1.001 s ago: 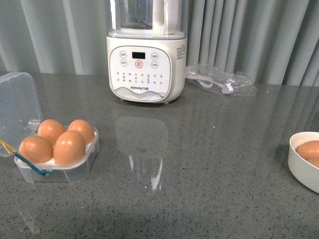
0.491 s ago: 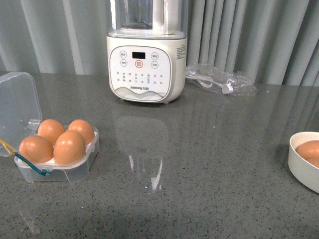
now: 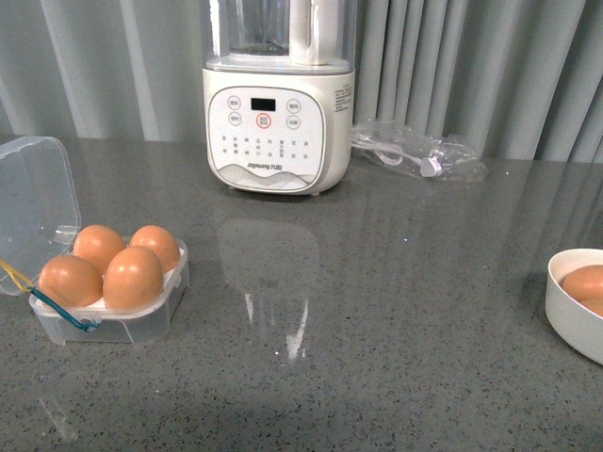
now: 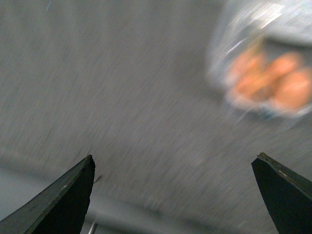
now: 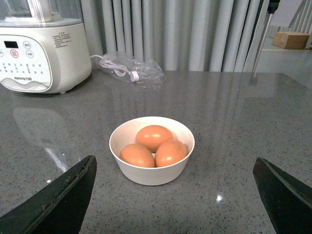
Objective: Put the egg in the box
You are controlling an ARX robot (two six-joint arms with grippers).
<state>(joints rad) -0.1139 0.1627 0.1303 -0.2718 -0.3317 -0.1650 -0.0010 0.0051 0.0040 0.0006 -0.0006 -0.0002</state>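
Observation:
The clear plastic box (image 3: 141, 320) sits at the left of the grey table, lid (image 3: 33, 202) open, with brown eggs (image 3: 132, 278) in all of its hollows. It shows blurred in the left wrist view (image 4: 263, 78). My left gripper (image 4: 173, 161) is open and empty, off the box. A round white bowl (image 5: 151, 173) holds three brown eggs (image 5: 153, 137); it shows at the right edge of the front view (image 3: 573, 311). My right gripper (image 5: 175, 163) is open and empty, short of the bowl. Neither gripper shows in the front view.
A white blender (image 3: 278, 94) stands at the back centre, also seen in the right wrist view (image 5: 41, 46). A clear bag with a white cord (image 3: 419, 155) lies to its right. Grey curtains (image 3: 490, 66) hang behind the table.
The front view has shifted very slightly; the box and eggs sit as before. The left wrist view is motion-blurred.

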